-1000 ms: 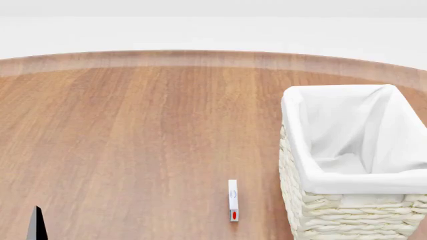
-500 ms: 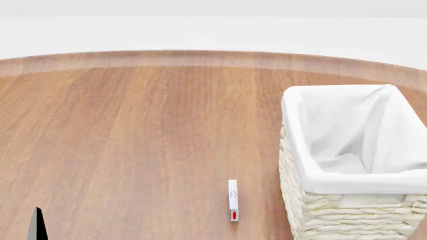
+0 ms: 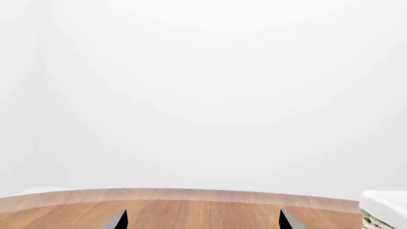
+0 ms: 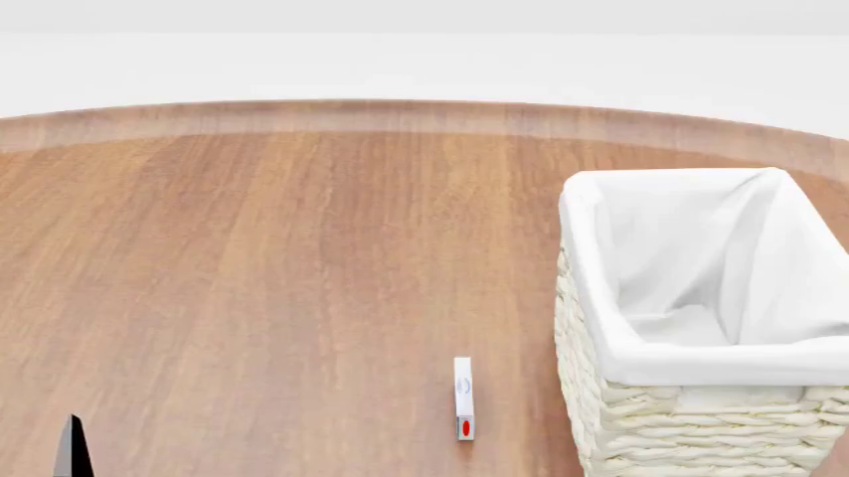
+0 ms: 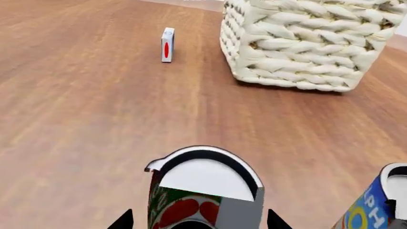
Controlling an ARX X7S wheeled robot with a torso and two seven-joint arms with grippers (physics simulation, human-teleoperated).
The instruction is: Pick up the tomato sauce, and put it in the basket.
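The tomato sauce [image 5: 202,188], a can with a red label, green band and silvery top, stands upright on the wooden table in the right wrist view. My right gripper [image 5: 200,222] is open, with one dark fingertip on each side of the can and a small gap to it. The can and the right gripper are out of the head view. The basket [image 4: 703,298], cream wicker with a white liner, stands at the right; it also shows in the right wrist view [image 5: 305,43], beyond the can. My left gripper [image 3: 202,220] is open and empty above the table.
A blue-and-yellow can [image 5: 375,205] stands close beside the tomato sauce. A small white box with a red oval [image 4: 463,399] stands left of the basket, also in the right wrist view [image 5: 167,44]. The round table's far edge [image 4: 424,111] curves across the back.
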